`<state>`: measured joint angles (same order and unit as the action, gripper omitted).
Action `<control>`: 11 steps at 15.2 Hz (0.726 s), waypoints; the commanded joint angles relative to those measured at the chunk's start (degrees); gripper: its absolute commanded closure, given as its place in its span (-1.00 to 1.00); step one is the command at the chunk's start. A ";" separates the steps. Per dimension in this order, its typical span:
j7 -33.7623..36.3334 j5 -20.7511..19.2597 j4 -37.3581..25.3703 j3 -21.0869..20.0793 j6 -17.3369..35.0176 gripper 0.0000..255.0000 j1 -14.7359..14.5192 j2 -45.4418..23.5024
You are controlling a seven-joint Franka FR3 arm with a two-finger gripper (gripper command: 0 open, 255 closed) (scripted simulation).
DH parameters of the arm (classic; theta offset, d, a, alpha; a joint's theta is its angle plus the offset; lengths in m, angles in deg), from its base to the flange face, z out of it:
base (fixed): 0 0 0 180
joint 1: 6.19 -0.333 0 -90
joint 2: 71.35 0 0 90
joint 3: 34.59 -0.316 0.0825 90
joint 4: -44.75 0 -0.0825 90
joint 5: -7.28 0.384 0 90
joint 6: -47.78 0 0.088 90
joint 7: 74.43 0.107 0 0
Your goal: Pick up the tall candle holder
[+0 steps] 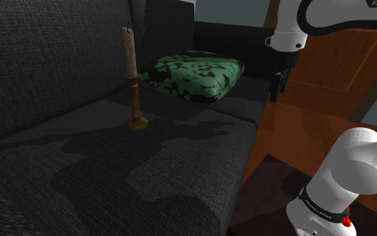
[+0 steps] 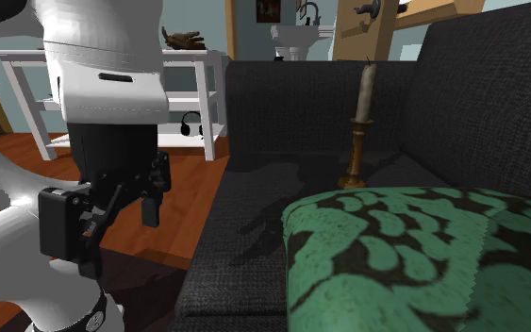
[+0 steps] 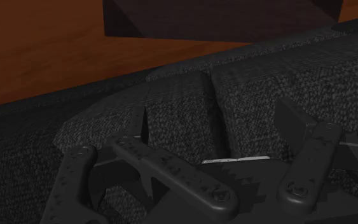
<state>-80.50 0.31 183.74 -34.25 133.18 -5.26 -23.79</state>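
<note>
On the seat of the dark grey sofa (image 1: 113,174): tall candle holder (image 1: 136,100), upright, brown, turned stem, round foot flat on the fabric. A pale candle (image 1: 128,50) stands in its top. It is to the shoulder view's left of the green cushion (image 1: 193,75), near it but apart, not touching. The backrest rises behind both.

Green cushion: black leafy pattern, lying flat at the sofa's end. In the second exterior view the green cushion (image 2: 395,255) is in front, and the candle holder (image 2: 354,151) stands beyond it, further along the seat.

Tool (image 1: 276,86): all black, hanging from the white arm (image 1: 314,17). It is on the opposite side of the green cushion from the candle holder, well apart from the holder. It points down by the sofa's outer edge, where the fabric meets the wooden floor (image 1: 280,141). It is clear of the green cushion.

Wrist view: the tool (image 3: 219,121) has its fingers (image 3: 142,124) spread wide. Sofa fabric and a seam show between them. It grips nothing and touches nothing. Wooden floor lies past the sofa edge.

Second exterior view: the tool (image 2: 136,200) is on the floor side of the green cushion, beside the sofa's end. Further off, across the floor from the green cushion, is a white shelf unit (image 2: 188,58) with headphones (image 2: 192,123) on a lower level.
</note>
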 commanded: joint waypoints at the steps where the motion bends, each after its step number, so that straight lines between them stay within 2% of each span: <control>1: 0.00 0.00 0.00 0.00 0.00 -1.00 0.00 0.00; 11: 7.91 4.19 -8.13 -9.26 9.71 -1.00 -3.91 -11.03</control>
<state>-73.63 4.14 176.94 -42.35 142.20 -8.79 -33.53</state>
